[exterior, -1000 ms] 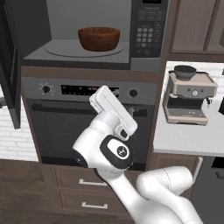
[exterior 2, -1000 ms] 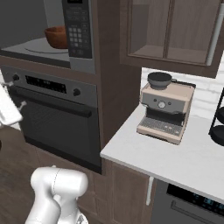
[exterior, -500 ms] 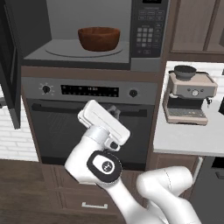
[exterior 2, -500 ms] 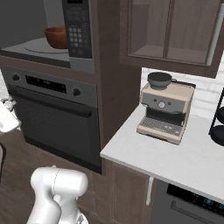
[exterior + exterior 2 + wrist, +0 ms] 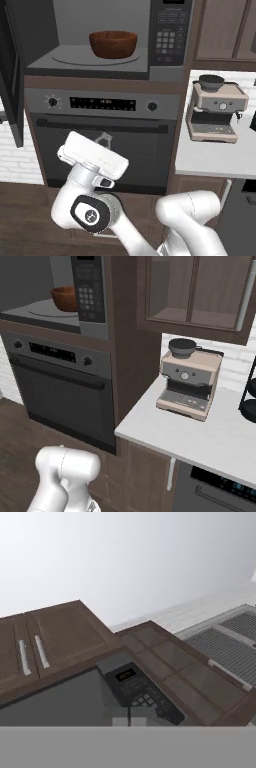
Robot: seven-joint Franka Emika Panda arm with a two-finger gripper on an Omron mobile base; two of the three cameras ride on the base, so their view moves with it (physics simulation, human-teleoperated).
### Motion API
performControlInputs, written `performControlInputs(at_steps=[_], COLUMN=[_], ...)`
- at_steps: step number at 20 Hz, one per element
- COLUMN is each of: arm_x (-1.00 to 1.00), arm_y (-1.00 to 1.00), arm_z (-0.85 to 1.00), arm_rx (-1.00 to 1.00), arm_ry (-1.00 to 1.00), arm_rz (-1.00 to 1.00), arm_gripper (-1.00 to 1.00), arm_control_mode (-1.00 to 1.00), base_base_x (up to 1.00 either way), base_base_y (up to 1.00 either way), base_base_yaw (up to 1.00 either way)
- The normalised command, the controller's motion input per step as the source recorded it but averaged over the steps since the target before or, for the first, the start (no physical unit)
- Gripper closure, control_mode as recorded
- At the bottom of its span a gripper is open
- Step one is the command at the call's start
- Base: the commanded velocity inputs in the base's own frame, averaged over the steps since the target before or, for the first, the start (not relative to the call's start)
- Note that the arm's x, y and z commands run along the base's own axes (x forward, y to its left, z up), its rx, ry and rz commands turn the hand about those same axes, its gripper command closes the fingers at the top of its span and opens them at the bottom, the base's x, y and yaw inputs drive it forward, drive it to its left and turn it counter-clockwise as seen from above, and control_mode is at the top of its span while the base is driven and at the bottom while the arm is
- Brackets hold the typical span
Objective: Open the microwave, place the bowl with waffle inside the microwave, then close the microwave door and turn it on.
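The bowl (image 5: pixel 113 44) sat inside the open microwave (image 5: pixel 100 40), at the top centre; closing the microwave door (image 5: pixel 11 80) at the left edge was next. I could not tell the pincer's state

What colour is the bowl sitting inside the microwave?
Reddish-brown bowl, clearest in the left base view.

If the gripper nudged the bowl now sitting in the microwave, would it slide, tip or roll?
The bowl looks deep, rigid and wood-like, standing upright, so probably stiff and unlikely to tip. On the smooth turntable it would likely slide rather than roll.
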Motion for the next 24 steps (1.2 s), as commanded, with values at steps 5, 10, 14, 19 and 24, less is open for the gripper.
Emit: performControlInputs(at_steps=[5, 10, 14, 19, 24], arm_x=[-0.25, -0.12, 0.0, 0.0, 0.0], arm_y=[0.74, 0.72, 0.63, 0.46, 0.43], arm_z=[-0.03, -0.07, -0.04, -0.01, 0.0], arm_rx=[-0.17, -0.18, -0.1, -0.05, -0.01], arm_ry=[-0.24, -0.12, 0.0, 0.0, 0.0], arm_rz=[-0.09, -0.09, -0.01, 0.0, 0.0], arm_gripper=[1.0, 1.0, 1.0, 1.0, 1.0], arm_control_mode=[-1.0, -1.0, -1.0, -1.0, -1.0], base_base_x=[0.0, 0.0, 0.0, 0.0, 0.0], base_base_y=[0.0, 0.0, 0.0, 0.0, 0.0], base_base_yaw=[0.0, 0.0, 0.0, 0.0, 0.0])
